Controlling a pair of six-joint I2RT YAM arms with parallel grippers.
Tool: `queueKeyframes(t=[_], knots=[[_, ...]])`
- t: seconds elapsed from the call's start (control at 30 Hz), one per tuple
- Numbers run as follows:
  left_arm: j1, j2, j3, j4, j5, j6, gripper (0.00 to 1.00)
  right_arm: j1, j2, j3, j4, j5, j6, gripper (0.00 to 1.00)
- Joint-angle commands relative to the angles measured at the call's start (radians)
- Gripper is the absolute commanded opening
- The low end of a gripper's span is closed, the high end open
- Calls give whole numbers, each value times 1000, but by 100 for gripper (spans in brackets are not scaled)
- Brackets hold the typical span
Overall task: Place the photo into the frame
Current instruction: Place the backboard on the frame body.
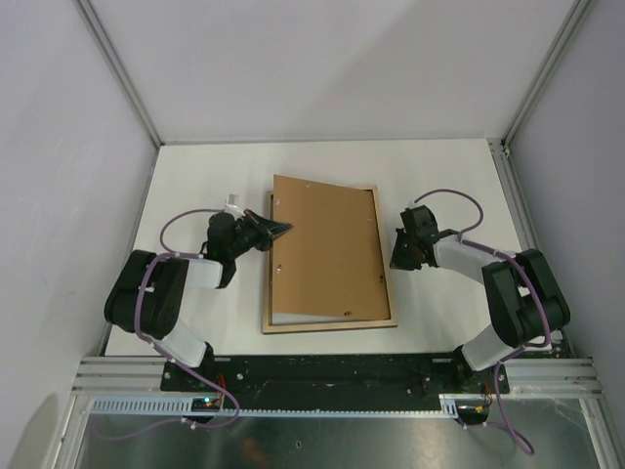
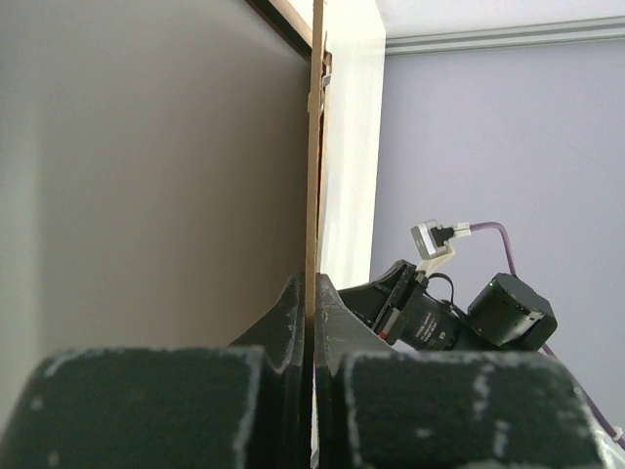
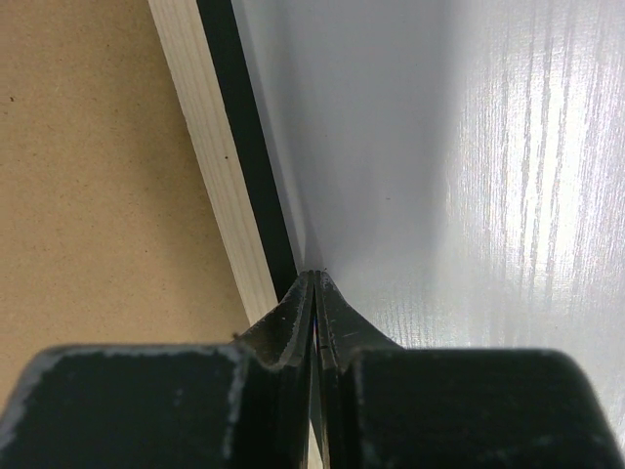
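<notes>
Top external: left claw (image 1: 285, 230) pinches backing board (image 1: 327, 249) atop frame (image 1: 332, 323).

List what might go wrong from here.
1. The left gripper pinches only the backing board's thin edge; the board may slip or flex.
2. The board is tilted, its left edge held up above the frame, so it may jam on the rim.
3. The right gripper, shut, sits at the frame's side and might shove it.
</notes>
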Motion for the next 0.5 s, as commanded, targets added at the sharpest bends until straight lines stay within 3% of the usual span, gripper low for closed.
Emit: queueKeyframes(t=[0.0,0.17,0.47], knots=[[-8,17,41,34,54,33,2,7,7,-3,25,-3,9,5],[-8,14,81,-70,57,94,15,7,3,-3,23,-3,9,5],[-9,-45,202,-389,-13,288,51,7,0,-3,29,-7,10,5]])
